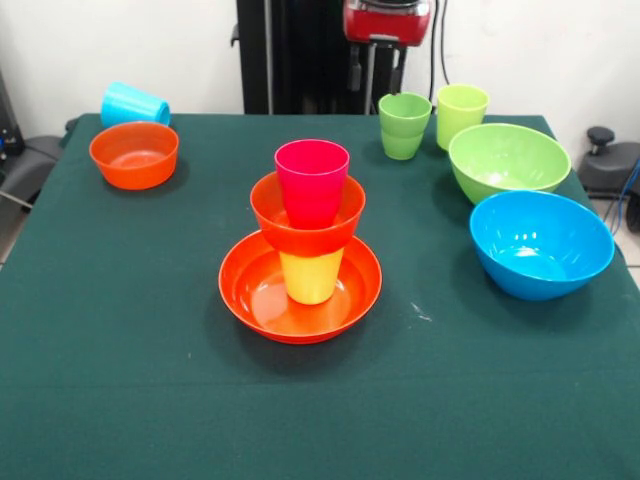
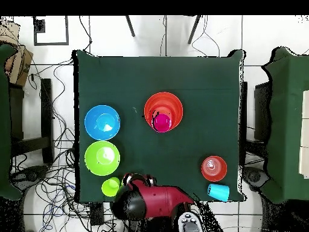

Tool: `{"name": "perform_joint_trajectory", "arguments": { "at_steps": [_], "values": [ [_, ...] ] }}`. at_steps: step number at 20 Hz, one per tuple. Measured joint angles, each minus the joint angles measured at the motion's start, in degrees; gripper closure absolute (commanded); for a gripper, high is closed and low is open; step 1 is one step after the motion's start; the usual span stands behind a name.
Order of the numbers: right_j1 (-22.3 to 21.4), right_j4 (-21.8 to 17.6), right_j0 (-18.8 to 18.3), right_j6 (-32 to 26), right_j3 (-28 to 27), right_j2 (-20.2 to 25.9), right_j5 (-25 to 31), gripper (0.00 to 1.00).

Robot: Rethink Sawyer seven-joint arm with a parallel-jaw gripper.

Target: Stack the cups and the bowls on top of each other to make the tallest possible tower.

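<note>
The tower [image 1: 305, 240] stands at the table's middle: a wide orange bowl [image 1: 300, 300] at the base, then a yellow cup [image 1: 311, 275], a small orange bowl [image 1: 306, 222] and a pink cup [image 1: 312, 180] on top. It also shows in the overhead view [image 2: 163, 113]. My gripper [image 1: 387, 22] is drawn back at the robot's edge of the table, away from the tower. Only the arm's red and black end shows [image 2: 140, 184], and the gripper is open. I see nothing held.
A second small orange bowl [image 1: 134, 154] sits far left, with a sky blue cup [image 1: 133, 104] on its side behind it. A green cup [image 1: 404, 125] and a yellow-green cup [image 1: 461, 112] stand far right, beside the lime green bowl [image 1: 508, 160] and the blue bowl [image 1: 540, 243].
</note>
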Motion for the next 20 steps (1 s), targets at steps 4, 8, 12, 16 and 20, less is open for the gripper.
{"name": "perform_joint_trajectory", "arguments": {
  "at_steps": [4,8,12,16,20],
  "values": [
    [1.0,-3.1,-7.3,0.0,0.0,2.3,0.0,0.0],
    [0.9,-6.0,-11.7,0.0,0.2,3.5,0.0,0.0],
    [-0.1,-10.7,-19.2,0.0,1.2,6.3,0.0,0.0],
    [-2.0,-13.9,-27.0,0.0,2.5,9.8,0.5,0.0],
    [-3.8,-16.4,-34.7,0.0,3.4,13.8,3.0,0.0]
  ]
}}
